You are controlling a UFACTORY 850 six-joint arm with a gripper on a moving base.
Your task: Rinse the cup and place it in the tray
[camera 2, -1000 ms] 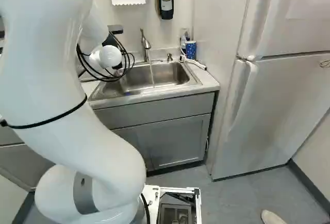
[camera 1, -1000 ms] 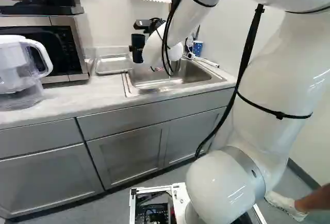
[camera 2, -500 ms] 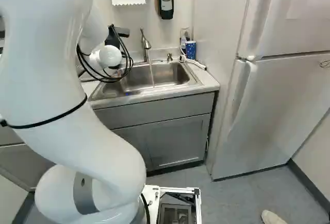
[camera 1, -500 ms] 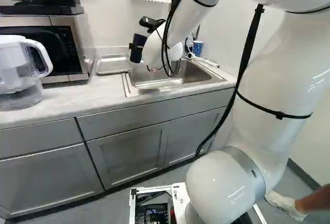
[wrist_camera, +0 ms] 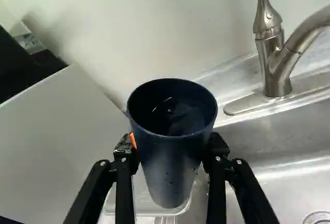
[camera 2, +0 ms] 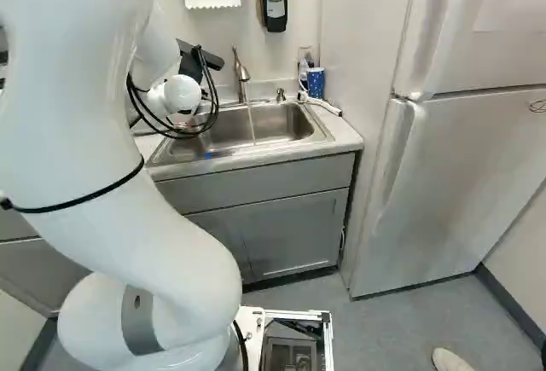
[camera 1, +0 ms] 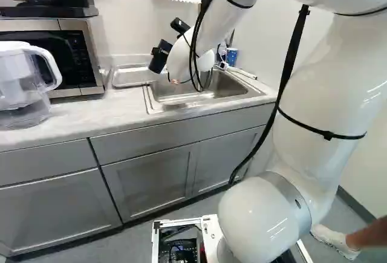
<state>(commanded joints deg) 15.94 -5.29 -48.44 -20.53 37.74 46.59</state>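
Claw (camera 1: 162,52): pinches the cup from both sides.
Cup (wrist_camera: 171,167): leans in mid-air near the tray; glints wet inside, cannot tell how full.
Tray (camera 1: 133,77): lies by the tabletop's (camera 1: 78,115) back edge, between microwave (camera 1: 78,48) and sink.
Sink (camera 2: 256,130): takes a thin stream from the faucet (camera 2: 241,71).
Pitcher (camera 1: 17,72): stands before the microwave.
Blue paper cup (camera 2: 316,84): stands near the sink's back right corner.

The cup (wrist_camera: 172,167) is dark navy, the pincer (camera 1: 161,54) black and orange, the arm (camera 1: 326,81) white, the cabinets (camera 1: 145,181) grey, the tabletop (camera 1: 78,115) mottled off-white, the tumbler (camera 2: 316,84) blue with pale specks.
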